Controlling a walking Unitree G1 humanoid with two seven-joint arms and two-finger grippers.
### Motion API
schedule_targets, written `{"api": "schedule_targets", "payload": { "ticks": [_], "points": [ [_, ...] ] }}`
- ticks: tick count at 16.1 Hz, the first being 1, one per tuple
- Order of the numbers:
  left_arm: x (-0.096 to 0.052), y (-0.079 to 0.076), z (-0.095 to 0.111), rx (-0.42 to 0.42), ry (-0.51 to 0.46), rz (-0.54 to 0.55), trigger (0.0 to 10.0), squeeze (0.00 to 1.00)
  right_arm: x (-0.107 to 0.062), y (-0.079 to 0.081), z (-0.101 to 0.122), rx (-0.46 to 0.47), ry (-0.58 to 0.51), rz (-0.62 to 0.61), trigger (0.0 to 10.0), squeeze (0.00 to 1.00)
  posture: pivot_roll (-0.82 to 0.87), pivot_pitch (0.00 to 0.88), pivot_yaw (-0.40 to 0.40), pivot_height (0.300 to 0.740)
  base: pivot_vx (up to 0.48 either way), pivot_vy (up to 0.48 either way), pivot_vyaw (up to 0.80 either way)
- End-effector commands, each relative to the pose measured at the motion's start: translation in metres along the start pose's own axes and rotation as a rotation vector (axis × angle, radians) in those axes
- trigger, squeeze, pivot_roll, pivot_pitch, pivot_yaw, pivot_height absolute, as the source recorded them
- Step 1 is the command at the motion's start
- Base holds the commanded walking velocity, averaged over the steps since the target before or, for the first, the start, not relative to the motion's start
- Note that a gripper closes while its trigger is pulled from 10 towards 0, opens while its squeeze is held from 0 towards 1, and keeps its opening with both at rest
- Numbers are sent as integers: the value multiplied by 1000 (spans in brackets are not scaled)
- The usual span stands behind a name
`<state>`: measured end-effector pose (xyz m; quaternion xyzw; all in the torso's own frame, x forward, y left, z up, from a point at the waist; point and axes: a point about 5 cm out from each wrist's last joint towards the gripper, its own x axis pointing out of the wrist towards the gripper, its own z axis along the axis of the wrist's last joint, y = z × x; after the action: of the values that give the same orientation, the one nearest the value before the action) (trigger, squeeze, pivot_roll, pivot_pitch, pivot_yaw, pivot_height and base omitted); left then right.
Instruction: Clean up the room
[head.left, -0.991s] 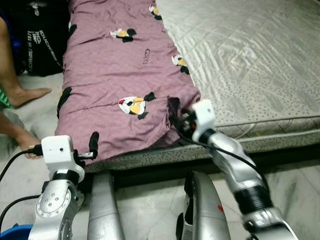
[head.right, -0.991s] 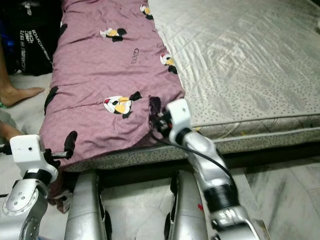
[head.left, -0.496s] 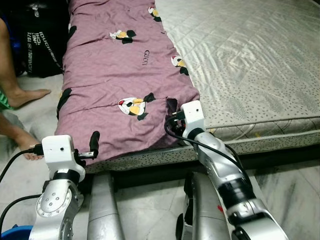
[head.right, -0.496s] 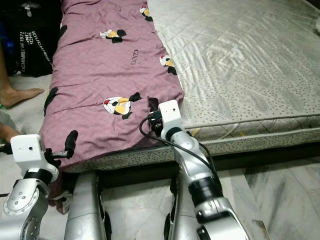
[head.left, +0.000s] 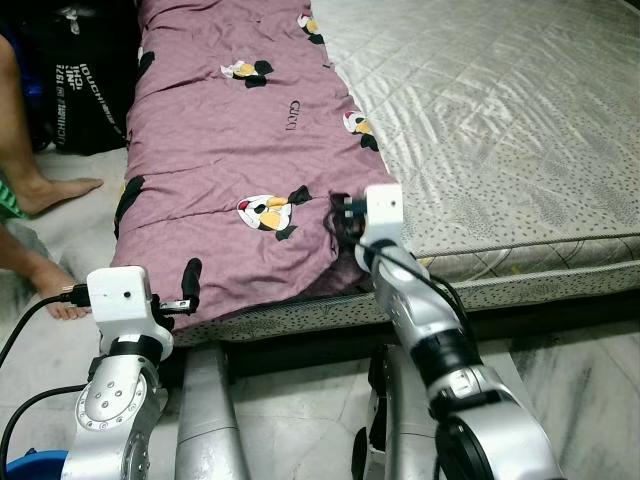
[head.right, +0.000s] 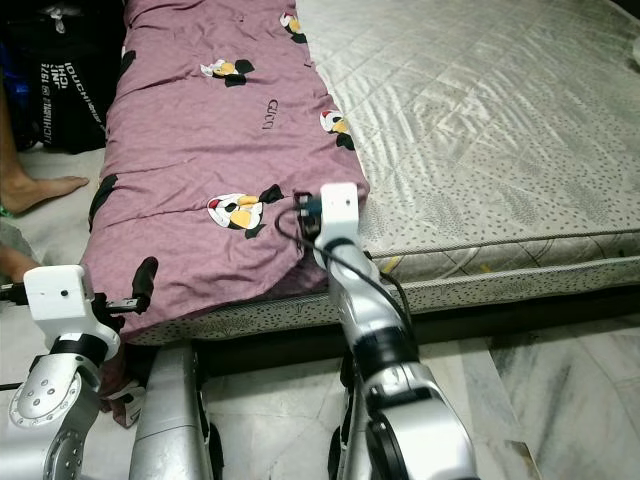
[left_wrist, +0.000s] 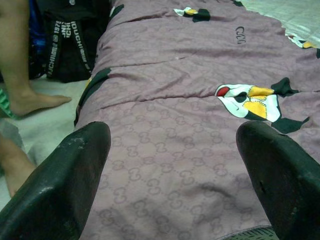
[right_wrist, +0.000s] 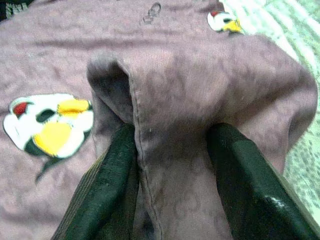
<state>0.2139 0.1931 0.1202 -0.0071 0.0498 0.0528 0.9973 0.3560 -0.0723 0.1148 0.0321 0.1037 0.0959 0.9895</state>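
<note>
Across the mattress (head.left: 520, 130), right gripper (right_wrist: 170, 165) grasps purple blanket (head.left: 230, 150); left gripper (left_wrist: 175, 175) fingers spread

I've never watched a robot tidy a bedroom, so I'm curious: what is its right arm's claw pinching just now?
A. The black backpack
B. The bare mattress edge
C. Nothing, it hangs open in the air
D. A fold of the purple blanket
D: the right wrist view shows the right gripper with its jaws set on either side of a raised fold of the blanket, near that blanket's edge on the mattress.
</note>
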Motion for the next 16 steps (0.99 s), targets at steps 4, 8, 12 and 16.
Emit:
{"api": "schedule_targets", "payload": {
  "ticks": [4,8,12,16],
  "points": [
    [0,1,-2,4,4,11,10000,0,2,-20,-9,142,65,-131,0,0,93,43,-40,522,0,0,0],
    [1,-1,-3,4,5,6,10000,0,-2,-45,-25,204,123,-246,0,0,86,41,-35,522,0,0,0],
    [3,0,-1,6,-2,4,10000,0,-6,-61,-27,223,126,-298,0,0,86,33,-34,522,0,0,0],
    [4,0,-1,8,-8,2,10000,0,-17,-90,-32,212,153,-395,0,0,87,26,-35,522,0,0,0]
  ]
}}
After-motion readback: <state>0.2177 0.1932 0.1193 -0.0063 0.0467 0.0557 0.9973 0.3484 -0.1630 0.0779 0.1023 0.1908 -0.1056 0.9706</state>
